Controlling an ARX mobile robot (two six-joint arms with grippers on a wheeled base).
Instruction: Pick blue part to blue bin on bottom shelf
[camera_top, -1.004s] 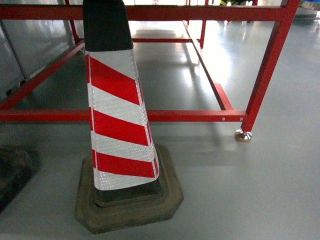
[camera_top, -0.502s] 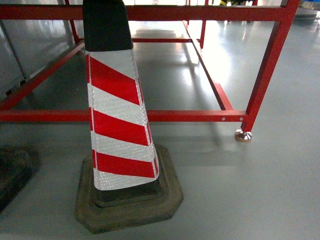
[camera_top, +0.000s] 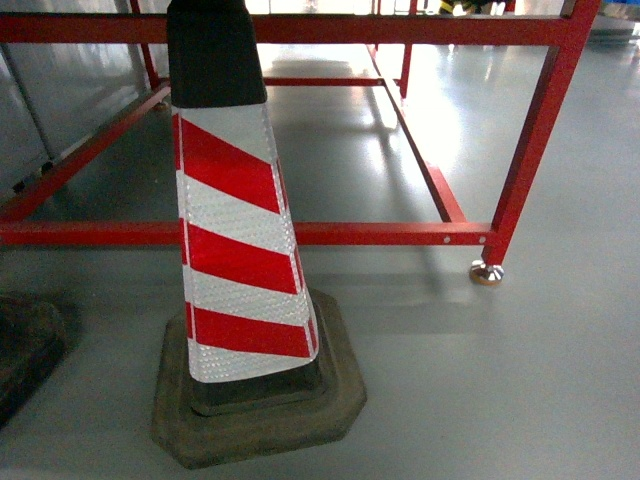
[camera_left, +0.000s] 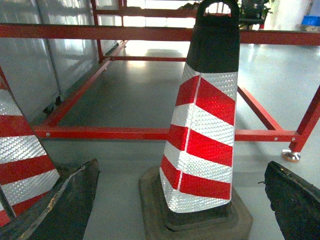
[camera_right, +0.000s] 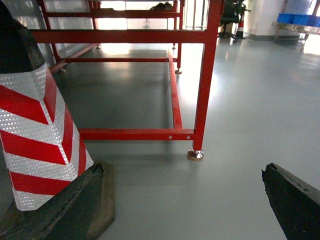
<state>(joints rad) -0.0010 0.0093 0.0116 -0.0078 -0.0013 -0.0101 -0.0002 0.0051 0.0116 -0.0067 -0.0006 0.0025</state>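
Showing only a striped cone, red frame, no task part beside either open hand

The cone stood on the floor directly in front of the frame, left of centre in the head view. Its base rested flat on the floor. The lower front rail of the frame ran behind the cone, left to right. The corner post stood to the right of the cone, and its foot rested on the floor at the post's lower end. A side rail ran back from that corner. In the left wrist view, a second cone stood at the left edge, well apart from the first.
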